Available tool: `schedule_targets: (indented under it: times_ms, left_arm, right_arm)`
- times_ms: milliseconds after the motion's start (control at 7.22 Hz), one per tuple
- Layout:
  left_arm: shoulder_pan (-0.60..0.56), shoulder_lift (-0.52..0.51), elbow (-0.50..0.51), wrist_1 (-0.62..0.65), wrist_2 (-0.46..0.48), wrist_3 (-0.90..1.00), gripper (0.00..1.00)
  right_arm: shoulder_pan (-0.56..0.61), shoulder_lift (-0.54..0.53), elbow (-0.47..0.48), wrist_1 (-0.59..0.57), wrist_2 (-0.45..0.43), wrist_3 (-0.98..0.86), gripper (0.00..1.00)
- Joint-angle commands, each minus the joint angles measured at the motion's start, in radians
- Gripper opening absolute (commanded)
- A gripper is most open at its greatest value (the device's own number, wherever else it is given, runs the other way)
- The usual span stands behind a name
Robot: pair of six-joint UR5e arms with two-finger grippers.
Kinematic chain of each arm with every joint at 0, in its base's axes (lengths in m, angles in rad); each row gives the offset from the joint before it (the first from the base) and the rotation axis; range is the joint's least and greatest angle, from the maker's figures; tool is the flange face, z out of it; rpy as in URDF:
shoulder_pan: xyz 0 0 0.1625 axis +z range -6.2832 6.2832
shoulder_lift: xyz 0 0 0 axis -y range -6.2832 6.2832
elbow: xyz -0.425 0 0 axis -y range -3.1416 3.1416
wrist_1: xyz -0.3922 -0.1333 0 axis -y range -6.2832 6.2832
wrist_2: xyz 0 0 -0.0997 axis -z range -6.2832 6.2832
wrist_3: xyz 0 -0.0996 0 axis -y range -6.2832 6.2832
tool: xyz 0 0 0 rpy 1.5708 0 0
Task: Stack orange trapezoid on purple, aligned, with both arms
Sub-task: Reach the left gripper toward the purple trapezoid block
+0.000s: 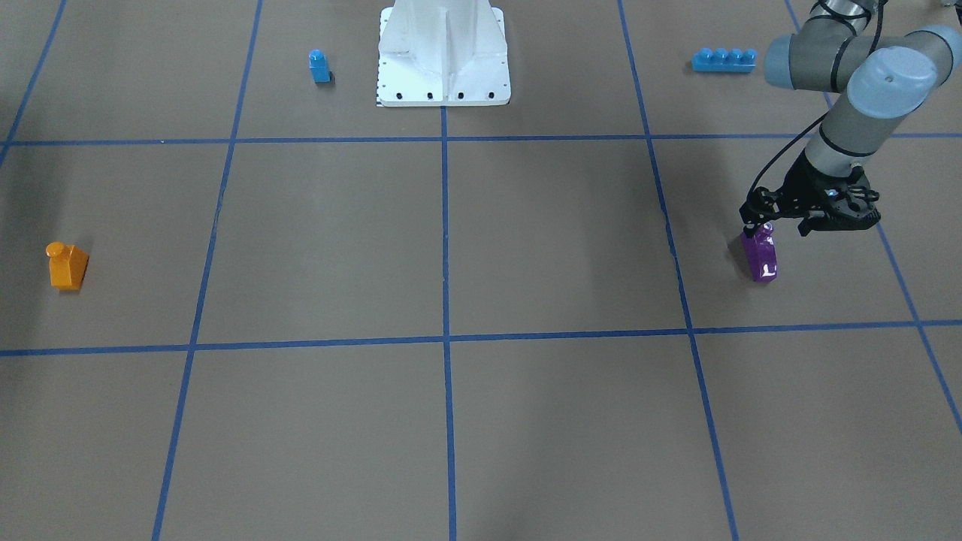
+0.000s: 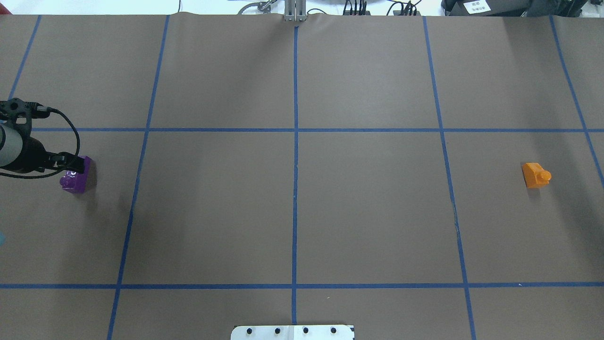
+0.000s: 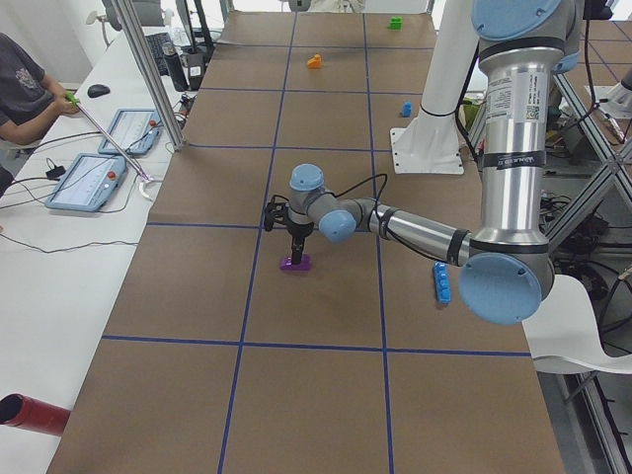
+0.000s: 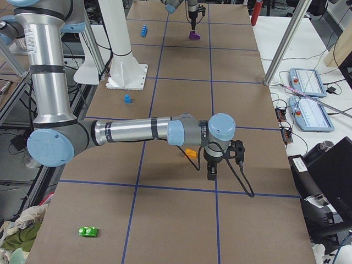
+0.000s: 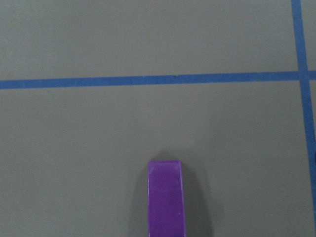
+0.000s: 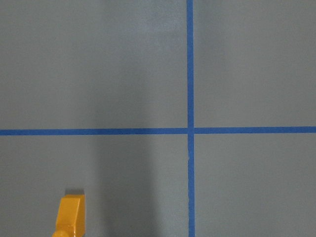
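Observation:
The purple brick stands on the table at the robot's far left, and shows in the overhead view and low in the left wrist view. My left gripper points down with its tips near the brick's top. I cannot tell whether the jaws are closed on it. The orange trapezoid stands alone at the robot's far right, and shows in the overhead view. My right gripper shows only in the exterior right view, beside the orange brick. I cannot tell whether its jaws are open or closed.
A small blue single-stud brick stands next to the white pedestal base. A long blue four-stud brick lies behind the left arm. A green brick lies at the near right end. Operators' consoles stand beside the table.

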Motion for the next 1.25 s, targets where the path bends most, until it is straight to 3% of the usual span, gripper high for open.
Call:
schedule_targets:
  times_ms: [0, 139, 277, 554, 693, 1108]
  left_arm:
    - [0.02, -0.012, 0.062, -0.041, 0.005, -0.003, 1.0]
    - [0.026, -0.012, 0.07, -0.043, 0.004, -0.003, 1.0]
    - [0.03, -0.013, 0.07, -0.041, 0.004, -0.003, 0.91]
    - [0.04, -0.013, 0.07, -0.032, -0.004, -0.004, 0.27]
    - [0.045, -0.013, 0.07, -0.031, -0.007, -0.003, 0.0]
    - [0.04, -0.015, -0.044, 0.015, -0.1, -0.003, 0.0]
  right_arm:
    - [-0.003, 0.003, -0.001, -0.001, 0.002, 0.044, 1.0]
    - [-0.003, 0.003, 0.001, -0.001, 0.005, 0.064, 1.0]
    - [-0.003, 0.003, 0.001, -0.001, 0.005, 0.064, 1.0]
    - [-0.003, 0.006, 0.001, 0.001, 0.006, 0.063, 1.0]
    - [-0.003, 0.007, 0.002, 0.001, 0.005, 0.061, 1.0]
    - [-0.003, -0.017, -0.011, 0.091, 0.003, 0.064, 1.0]
